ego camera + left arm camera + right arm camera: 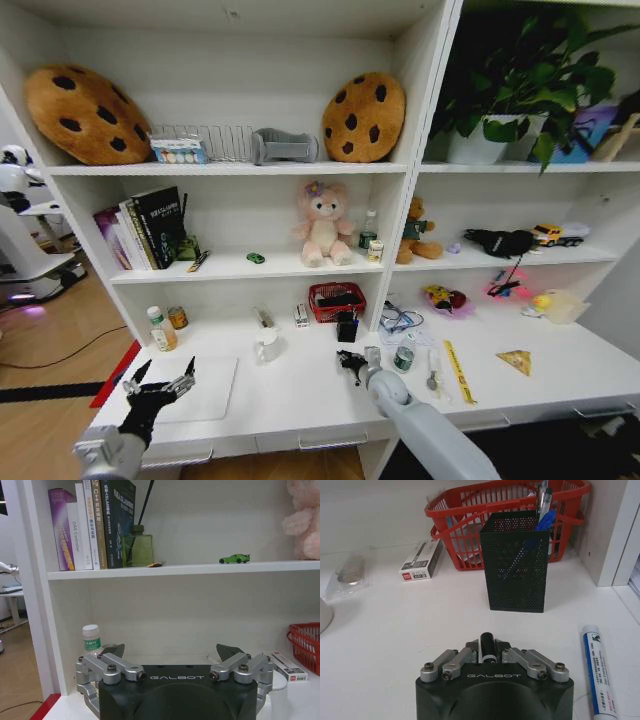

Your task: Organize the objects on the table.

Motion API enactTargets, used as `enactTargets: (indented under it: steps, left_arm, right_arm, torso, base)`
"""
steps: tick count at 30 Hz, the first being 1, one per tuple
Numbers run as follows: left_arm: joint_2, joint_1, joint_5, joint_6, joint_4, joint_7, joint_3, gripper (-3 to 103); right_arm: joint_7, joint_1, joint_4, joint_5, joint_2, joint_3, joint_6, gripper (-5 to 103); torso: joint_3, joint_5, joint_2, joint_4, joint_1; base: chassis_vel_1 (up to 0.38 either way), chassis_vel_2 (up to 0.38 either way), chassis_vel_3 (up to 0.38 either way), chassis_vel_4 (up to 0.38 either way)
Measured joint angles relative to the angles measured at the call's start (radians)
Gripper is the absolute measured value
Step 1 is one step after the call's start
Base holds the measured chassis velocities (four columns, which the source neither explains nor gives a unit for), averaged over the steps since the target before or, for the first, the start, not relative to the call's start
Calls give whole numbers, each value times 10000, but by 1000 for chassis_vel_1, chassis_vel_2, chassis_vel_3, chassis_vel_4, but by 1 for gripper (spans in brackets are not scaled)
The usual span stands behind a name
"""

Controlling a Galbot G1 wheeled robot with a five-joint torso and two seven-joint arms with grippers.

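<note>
My right gripper (349, 361) hovers over the white table (310, 395), shut on a black pen (486, 647), a short way in front of a black mesh pen holder (515, 562) that holds blue pens (543, 522). My left gripper (160, 379) stands open above the near left corner of the closed silver laptop (215, 385), its fingers (112, 651) holding nothing. A yellow ruler (458, 371), a spoon (433, 374), a small tin (404, 356) and a yellow wedge (515, 362) lie to the right. A green toy car (235, 558) sits on the shelf above.
A red basket (505, 510) stands behind the pen holder, a small box (421, 560) beside it. A blue-and-white tube (600, 672) lies near my right gripper. A white cup (266, 345), bottles (160, 328) and upright books (92, 525) stand at the left.
</note>
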Motion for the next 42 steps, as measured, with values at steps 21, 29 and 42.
enactTargets:
  steps: [21,29,42]
  left_arm:
    - [-3,-58,55,-11,90,-2,103,100]
    - [15,-56,91,-10,95,0,128,100]
    - [51,-30,57,-9,150,-4,40,100]
  right_arm:
    - [-2921,37,407,-3057,-434,967,4025,11]
    - [-3535,637,-187,-3377,-214,1099,5160,11]
    - [-3613,2220,-2457,-3885,999,1189,5644,11]
  torso:
    - [2,1,-1,0,1]
    - [3,1,-2,-3,1]
    - [1,-1,-2,-1,2]
  base:
    - [0,0,0,0]
    - [0,0,0,0]
    - [0,0,0,0]
